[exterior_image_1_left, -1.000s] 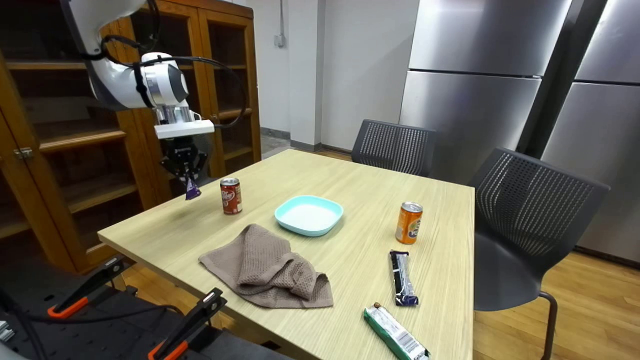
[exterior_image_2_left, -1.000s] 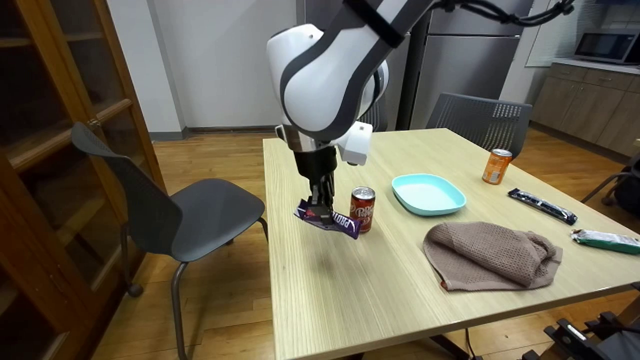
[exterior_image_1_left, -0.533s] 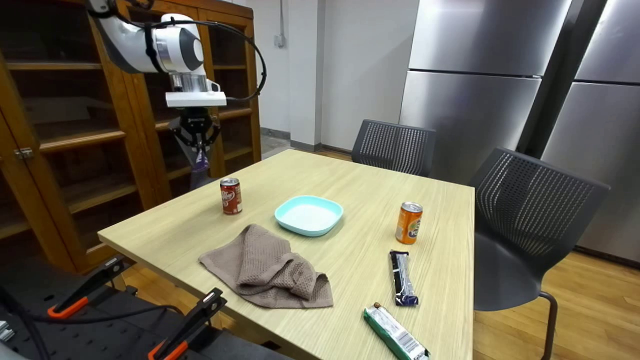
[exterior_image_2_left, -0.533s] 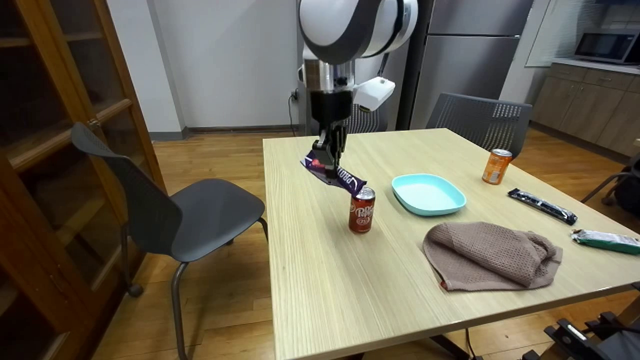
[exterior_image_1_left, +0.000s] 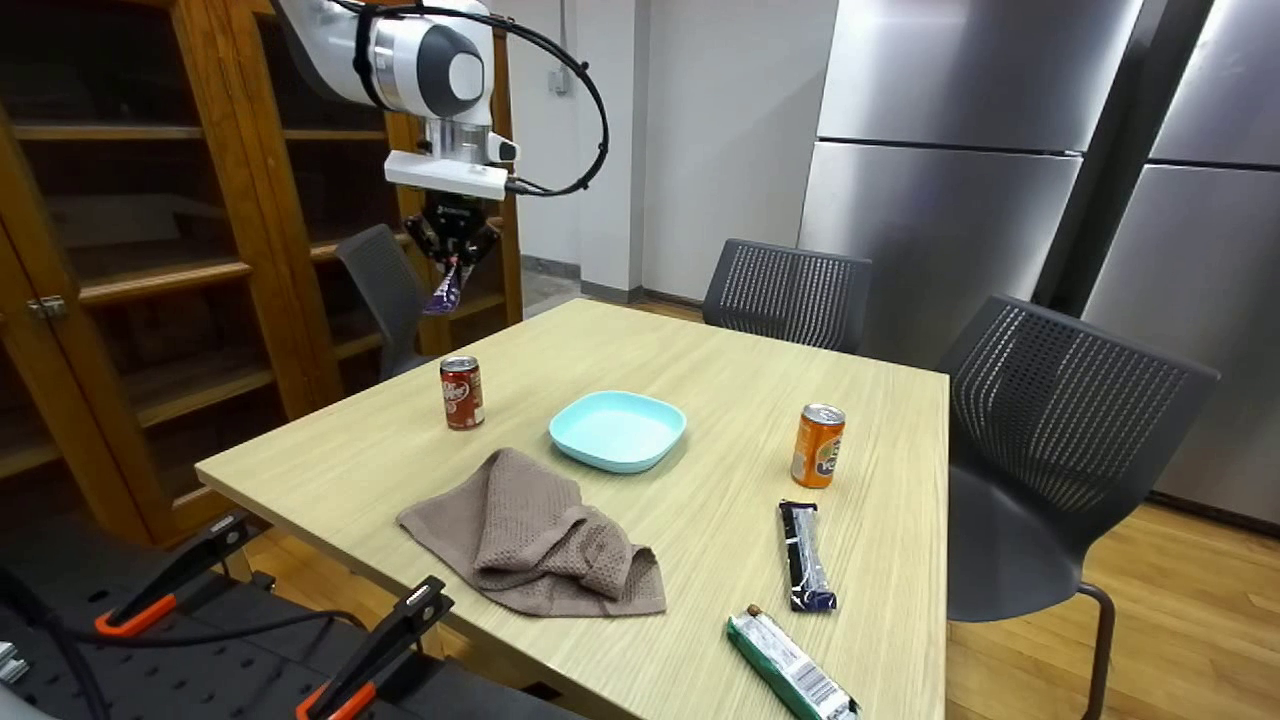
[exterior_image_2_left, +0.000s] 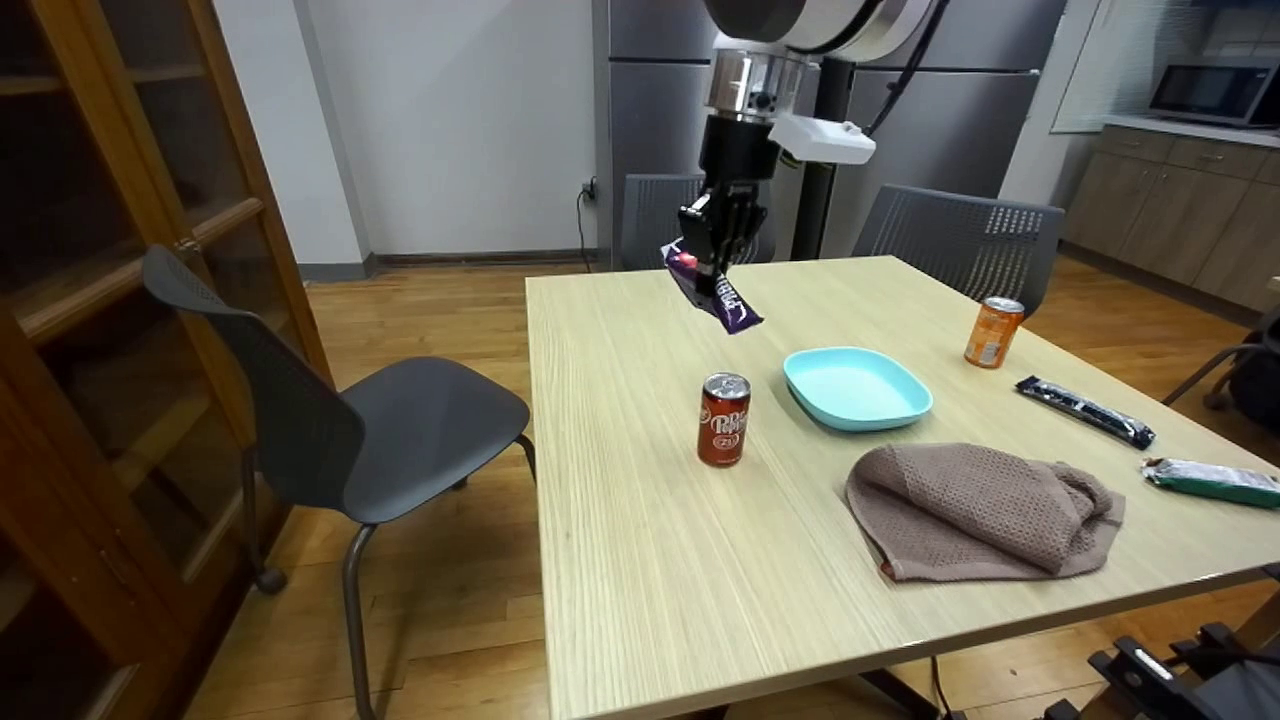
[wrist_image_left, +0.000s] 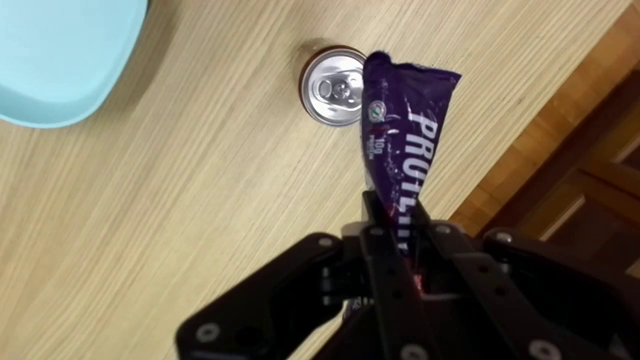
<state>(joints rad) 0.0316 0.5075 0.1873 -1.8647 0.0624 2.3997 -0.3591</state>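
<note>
Pale wooden table (exterior_image_2_left: 640, 590): purple-wrapped bar (wrist_image_left: 400, 125), gripped aloft by pincer (wrist_image_left: 397, 217); red can (exterior_image_2_left: 723, 420) and turquoise dish (exterior_image_2_left: 858, 388), set below.

Pale wood table (exterior_image_2_left: 650, 590): red can (exterior_image_2_left: 724, 420), turquoise dish (exterior_image_2_left: 858, 385), rumpled brown cloth (exterior_image_2_left: 985, 512), orange can (exterior_image_2_left: 994, 333), dark bar (exterior_image_1_left: 806, 558), green bar (exterior_image_1_left: 792, 665).

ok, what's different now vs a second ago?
The arm lifted the purple bar higher and carried it toward the right of both exterior views. Nothing was grabbed or let go: the jaws are still shut on it. Unchanged: red can, turquoise plate, orange can, brown towel, dark bar, green bar.
</note>
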